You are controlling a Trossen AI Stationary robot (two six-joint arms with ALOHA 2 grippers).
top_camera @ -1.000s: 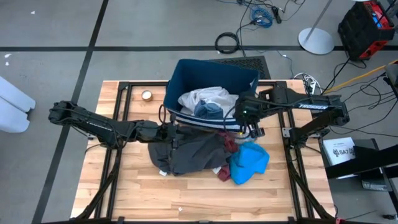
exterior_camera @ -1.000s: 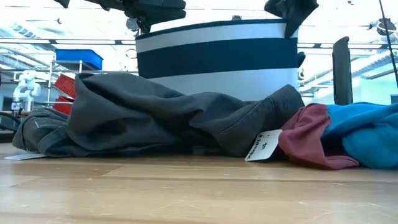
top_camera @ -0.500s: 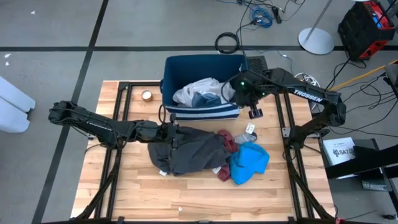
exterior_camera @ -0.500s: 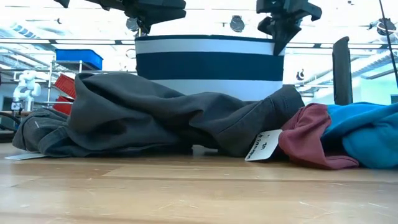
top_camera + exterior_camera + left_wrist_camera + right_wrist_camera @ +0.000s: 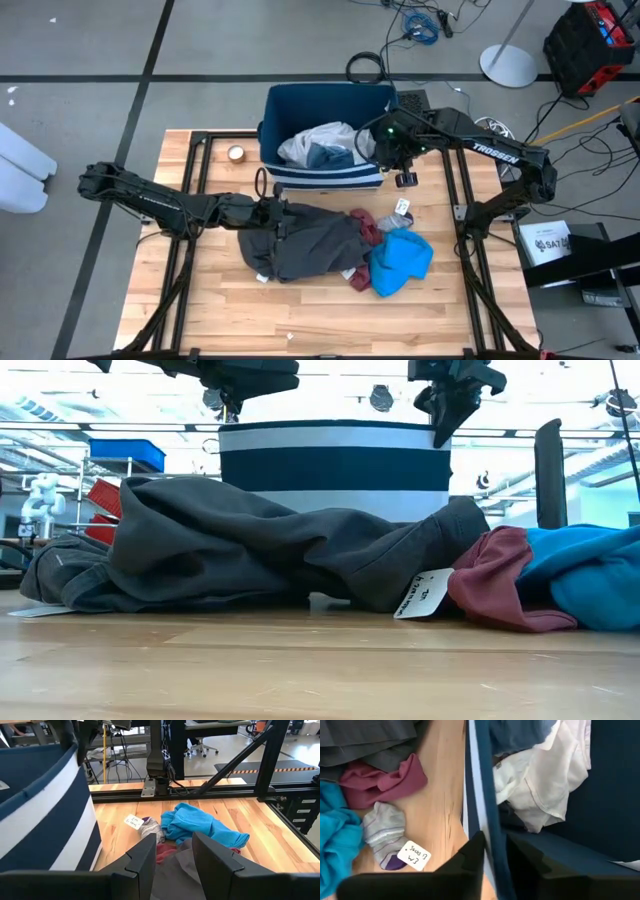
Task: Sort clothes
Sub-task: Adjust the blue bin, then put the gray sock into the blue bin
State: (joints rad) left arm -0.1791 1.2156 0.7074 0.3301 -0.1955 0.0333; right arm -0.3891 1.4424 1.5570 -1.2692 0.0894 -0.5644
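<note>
Wooden surface (image 5: 220,300). Striped bin (image 5: 325,140) at far edge, white garment (image 5: 322,141) inside. Dark grey garment (image 5: 310,245) mid-surface, bright blue piece (image 5: 402,260) and maroon piece (image 5: 368,226) beside it. Right hand (image 5: 494,851) opens at bin's rim. Left hand (image 5: 172,851) parted, over grey garment, holding nothing.

White tag (image 5: 414,855) by sock (image 5: 384,834) reads "Socks 13, W3"; right arm (image 5: 490,152) marked "TROSSEN"
</note>
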